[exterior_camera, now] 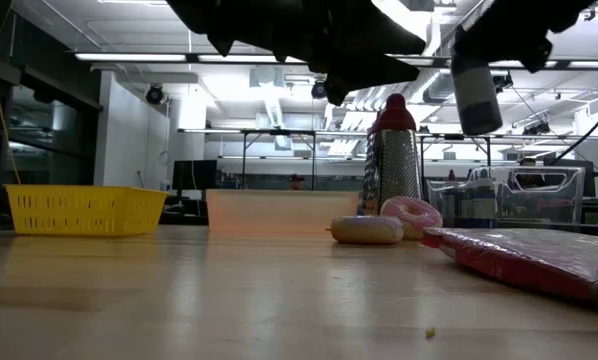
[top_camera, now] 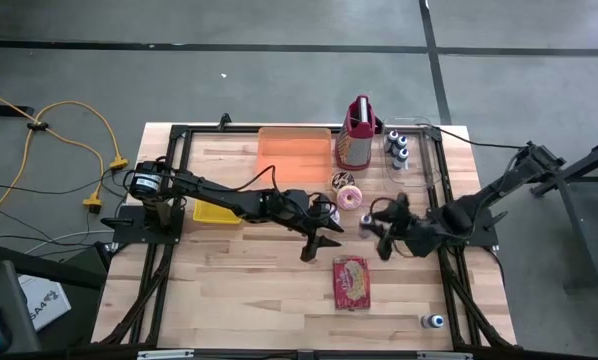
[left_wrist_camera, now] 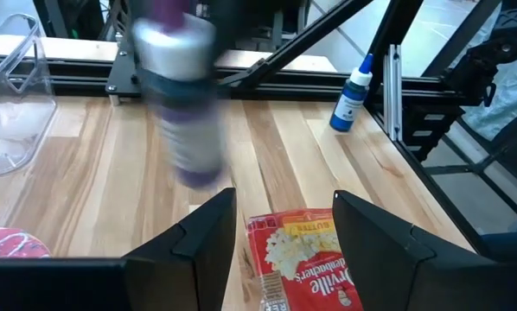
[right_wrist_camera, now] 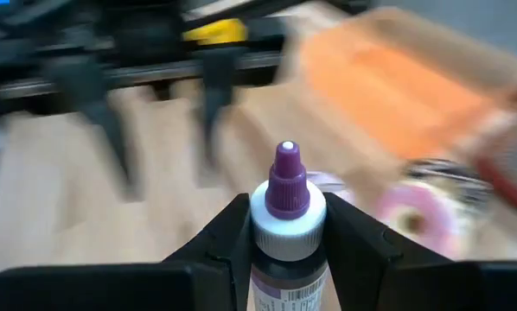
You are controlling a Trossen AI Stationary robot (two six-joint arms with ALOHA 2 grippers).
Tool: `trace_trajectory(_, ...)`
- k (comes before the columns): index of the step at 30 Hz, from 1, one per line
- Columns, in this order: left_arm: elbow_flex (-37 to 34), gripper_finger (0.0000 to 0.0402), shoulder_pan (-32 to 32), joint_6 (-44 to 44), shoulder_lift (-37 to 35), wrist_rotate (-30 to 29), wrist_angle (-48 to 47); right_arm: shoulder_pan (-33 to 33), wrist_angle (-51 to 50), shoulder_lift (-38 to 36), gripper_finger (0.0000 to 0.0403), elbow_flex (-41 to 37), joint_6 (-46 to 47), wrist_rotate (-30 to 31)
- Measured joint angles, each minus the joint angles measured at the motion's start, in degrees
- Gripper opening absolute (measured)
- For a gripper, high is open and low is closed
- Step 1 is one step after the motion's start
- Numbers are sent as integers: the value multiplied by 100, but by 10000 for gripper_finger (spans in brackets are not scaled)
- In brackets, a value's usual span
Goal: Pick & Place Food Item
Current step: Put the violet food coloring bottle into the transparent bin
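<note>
The right gripper (right_wrist_camera: 286,238) is clamped on a purple-capped bottle (right_wrist_camera: 285,207), held clear of the table just beside the pink donut (top_camera: 350,196), on its right. The left gripper (top_camera: 317,243) hangs below-left of the donut, fingers apart and empty. The red popcorn packet (top_camera: 351,282) lies nearer the front edge than the donut.

Both arms were dark and slim; the left gripper (left_wrist_camera: 282,238) had black, angular fingers (left_wrist_camera: 208,235) with flat faces.
</note>
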Motion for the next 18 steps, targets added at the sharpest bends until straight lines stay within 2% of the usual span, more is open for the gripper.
trace_trajectory(5, 0, 187, 0, 0, 0, 2, 0, -48, -1011, -505, 107, 0, 499, 880)
trace_trajectory(11, 0, 187, 0, 34, 0, 3, -2, -314, -1609, -901, 107, 0, 576, 1683)
trace_trajectory(18, 0, 187, 0, 48, 0, 4, -4, -1058, -2145, -885, 107, 0, 765, 2202)
